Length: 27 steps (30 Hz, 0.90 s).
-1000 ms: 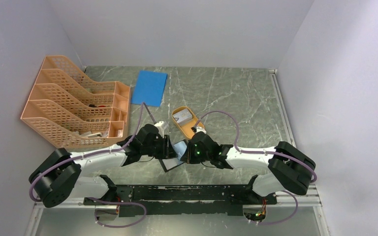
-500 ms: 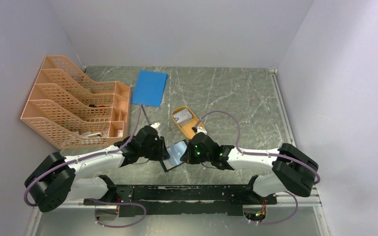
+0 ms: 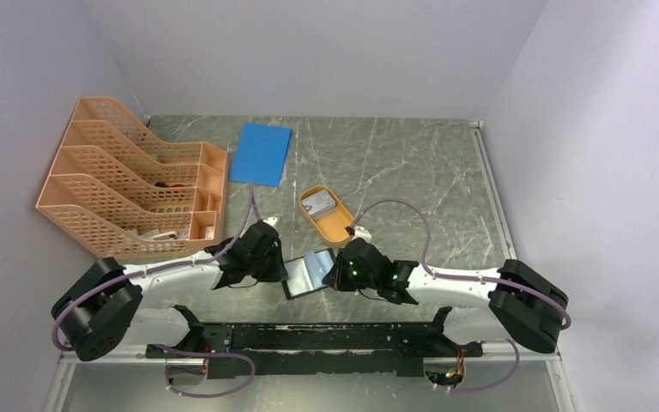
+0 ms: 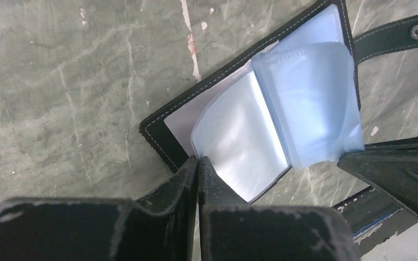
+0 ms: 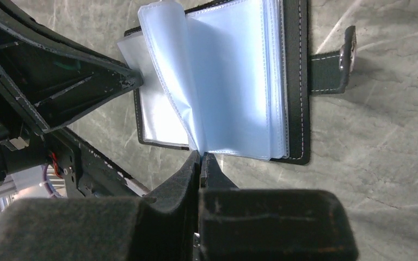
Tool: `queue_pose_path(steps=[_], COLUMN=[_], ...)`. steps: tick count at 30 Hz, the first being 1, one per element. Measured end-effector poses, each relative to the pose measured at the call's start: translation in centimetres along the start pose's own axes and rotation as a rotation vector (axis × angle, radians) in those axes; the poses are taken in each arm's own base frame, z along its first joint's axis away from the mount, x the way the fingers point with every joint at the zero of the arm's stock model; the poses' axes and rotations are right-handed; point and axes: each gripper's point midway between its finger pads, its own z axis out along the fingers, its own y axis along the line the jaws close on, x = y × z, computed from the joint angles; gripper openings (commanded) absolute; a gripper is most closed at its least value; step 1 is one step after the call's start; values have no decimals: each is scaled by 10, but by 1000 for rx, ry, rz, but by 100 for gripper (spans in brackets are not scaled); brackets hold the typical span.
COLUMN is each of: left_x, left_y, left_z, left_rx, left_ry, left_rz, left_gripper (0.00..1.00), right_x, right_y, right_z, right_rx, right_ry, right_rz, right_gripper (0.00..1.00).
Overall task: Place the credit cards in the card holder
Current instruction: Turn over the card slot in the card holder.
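The black card holder point(image 3: 307, 273) lies open on the table between my two grippers, its bluish-clear pockets facing up. My left gripper point(image 3: 280, 268) is shut, its tips point(image 4: 197, 160) pinched at the near corner of the left pocket page point(image 4: 239, 136). My right gripper point(image 3: 336, 275) is shut, its tips point(image 5: 201, 155) at the lower edge of a raised, curled pocket page point(image 5: 174, 70). A pale stack of credit cards point(image 3: 317, 202) lies in the orange oval dish point(image 3: 336, 227) just beyond the holder. No card shows in the wrist views.
A peach mesh file organiser point(image 3: 129, 193) stands at the left. A large blue flat sheet point(image 3: 260, 153) lies at the back. The holder's snap strap point(image 5: 332, 62) sticks out to one side. The black base rail point(image 3: 309, 339) runs along the near edge.
The grippers have drawn slightly apart, the right one moving a little right. The card holder between them has spread open, showing more of its clear pages.
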Motion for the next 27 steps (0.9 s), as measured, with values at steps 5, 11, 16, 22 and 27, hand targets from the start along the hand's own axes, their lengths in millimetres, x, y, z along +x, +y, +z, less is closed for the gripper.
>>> queue_pose_path(steps=[5, 11, 16, 22, 27], left_x=[-14, -40, -51, -42, -27], left_y=[-4, -13, -31, -70, -84], left_z=[5, -5, -26, -31, -16], left_rx=[-27, -32, 28, 182, 248], left_ry=[-27, -111, -176, -154, -78], left_rz=[4, 9, 26, 67, 79], left_gripper=[14, 36, 50, 52, 51], right_x=[2, 3, 2, 1, 0], right_y=[-7, -11, -10, -7, -5], right_z=[-2, -3, -4, -4, -4], right_rx=[12, 24, 17, 7, -5], right_ry=[-9, -15, -21, -24, -27], right_rz=[19, 26, 25, 25, 22], right_gripper=[0, 0, 0, 0, 0])
